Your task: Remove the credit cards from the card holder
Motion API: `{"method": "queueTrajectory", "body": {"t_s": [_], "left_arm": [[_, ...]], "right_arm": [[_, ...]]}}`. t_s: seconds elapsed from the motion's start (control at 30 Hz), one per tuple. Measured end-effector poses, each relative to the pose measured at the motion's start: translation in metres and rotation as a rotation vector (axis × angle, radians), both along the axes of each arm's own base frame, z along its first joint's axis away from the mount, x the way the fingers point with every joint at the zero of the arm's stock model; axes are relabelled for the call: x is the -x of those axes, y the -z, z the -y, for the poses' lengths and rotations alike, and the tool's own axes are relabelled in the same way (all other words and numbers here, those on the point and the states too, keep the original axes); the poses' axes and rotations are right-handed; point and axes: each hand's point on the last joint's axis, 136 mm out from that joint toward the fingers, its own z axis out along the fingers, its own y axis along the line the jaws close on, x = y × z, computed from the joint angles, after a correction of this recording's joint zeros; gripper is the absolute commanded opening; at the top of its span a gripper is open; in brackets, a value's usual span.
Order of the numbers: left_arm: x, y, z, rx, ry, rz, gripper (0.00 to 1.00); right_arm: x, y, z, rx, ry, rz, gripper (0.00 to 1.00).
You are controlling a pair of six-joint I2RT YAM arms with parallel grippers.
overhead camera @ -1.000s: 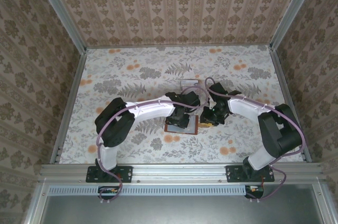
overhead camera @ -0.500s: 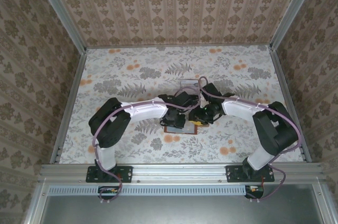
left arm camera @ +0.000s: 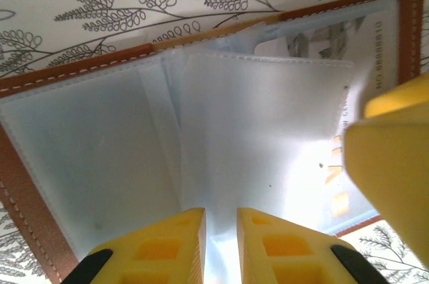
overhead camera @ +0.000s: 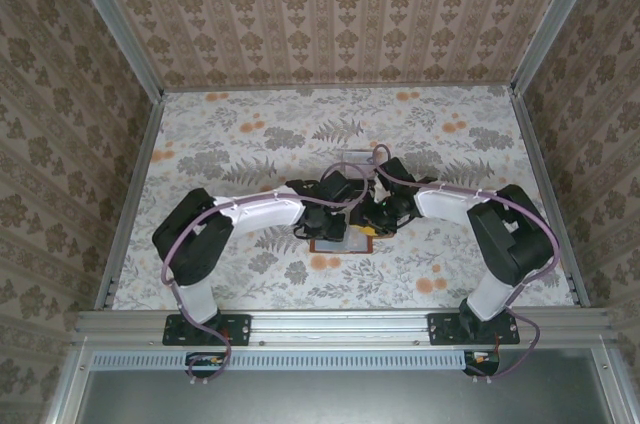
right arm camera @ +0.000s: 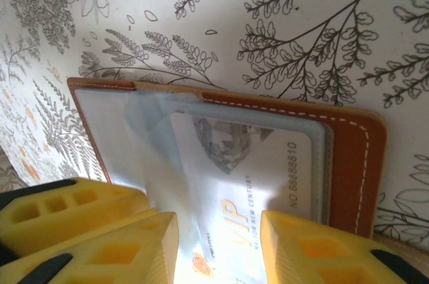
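Note:
The brown card holder (right arm camera: 352, 163) lies open on the floral table, grey-blue lining up; from above its near edge (overhead camera: 340, 244) peeks out under both wrists. A white VIP credit card (right arm camera: 268, 170) sits in its right pocket, its number also readable in the left wrist view (left arm camera: 385, 36). My left gripper (left arm camera: 220, 216) has its yellow fingers nearly together, held just over the pale inner flap (left arm camera: 268, 130). My right gripper (right arm camera: 218, 224) stands open, one finger on each side of the card's near end. Both grippers meet over the holder (overhead camera: 350, 222).
A clear plastic tray (overhead camera: 355, 157) lies just behind the grippers. The right gripper's yellow finger (left arm camera: 392, 170) crowds the right side of the left wrist view. Patterned walls and metal rails (overhead camera: 130, 204) enclose the table.
Both arms have drawn in over the holder. The left jaws have narrowed over the inner flap, while the right jaws have widened around the card.

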Motion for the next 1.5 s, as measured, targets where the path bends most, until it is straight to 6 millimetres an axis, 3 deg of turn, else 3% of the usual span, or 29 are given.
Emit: {"method": "queueTrajectory", "body": {"t_s": [0.33, 0.53, 0.87, 1.2, 1.5], "left_arm": [[-0.002, -0.01, -0.008, 0.026, -0.023, 0.011, 0.19], [-0.001, -0.029, -0.014, 0.073, -0.031, 0.054, 0.19], [-0.015, -0.058, -0.054, 0.137, -0.124, 0.159, 0.22], [-0.021, -0.058, -0.099, 0.173, -0.232, 0.188, 0.26], [-0.02, -0.066, -0.119, 0.23, -0.283, 0.219, 0.28]], "right_arm": [[0.0, 0.001, -0.008, -0.027, -0.008, -0.006, 0.39], [0.0, -0.005, -0.017, -0.038, -0.021, 0.001, 0.39], [-0.007, -0.025, -0.045, -0.071, -0.072, 0.05, 0.4], [-0.001, -0.028, -0.075, -0.072, -0.129, 0.034, 0.42], [0.003, -0.026, -0.095, -0.052, -0.172, 0.011, 0.42]]}}
